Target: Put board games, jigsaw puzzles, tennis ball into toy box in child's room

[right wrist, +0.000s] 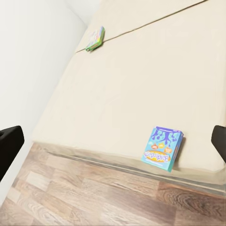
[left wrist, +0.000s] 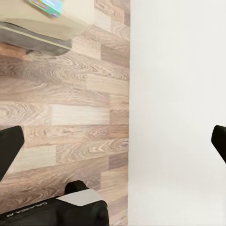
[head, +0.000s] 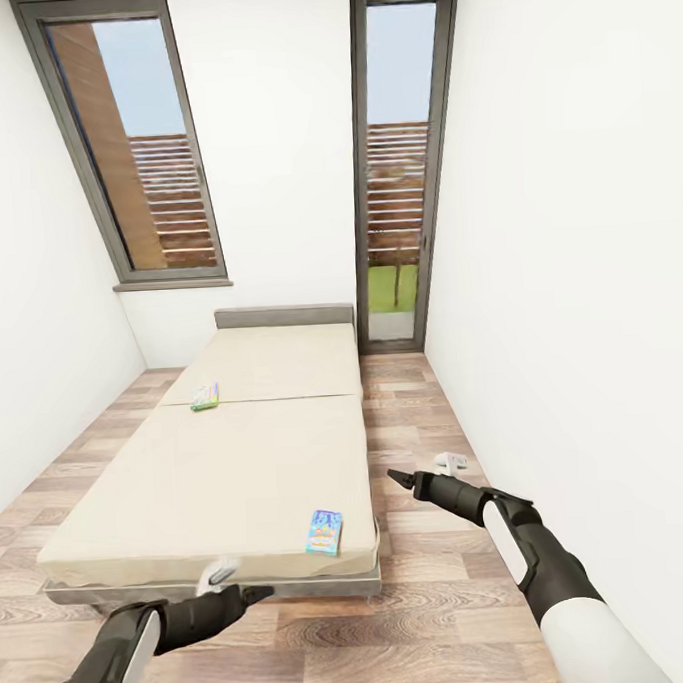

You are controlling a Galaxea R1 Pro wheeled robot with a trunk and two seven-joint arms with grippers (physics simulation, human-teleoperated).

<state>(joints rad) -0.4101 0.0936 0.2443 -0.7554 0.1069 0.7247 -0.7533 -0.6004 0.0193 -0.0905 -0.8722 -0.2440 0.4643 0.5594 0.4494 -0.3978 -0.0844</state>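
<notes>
Now both arms reach forward low; left tool (head: 257, 592) and right tool (head: 397, 476) spread, empty, near bed (head: 139, 492) foot.

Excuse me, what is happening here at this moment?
A two-armed robot stands at the foot of the bed in a white-walled room. Two board games lie on the mattress: a light blue box near the foot corner, and a green-edged box further up the bed toward the headboard. The left gripper and right gripper are both open and hold nothing. Neither game has been picked up yet.
</notes>
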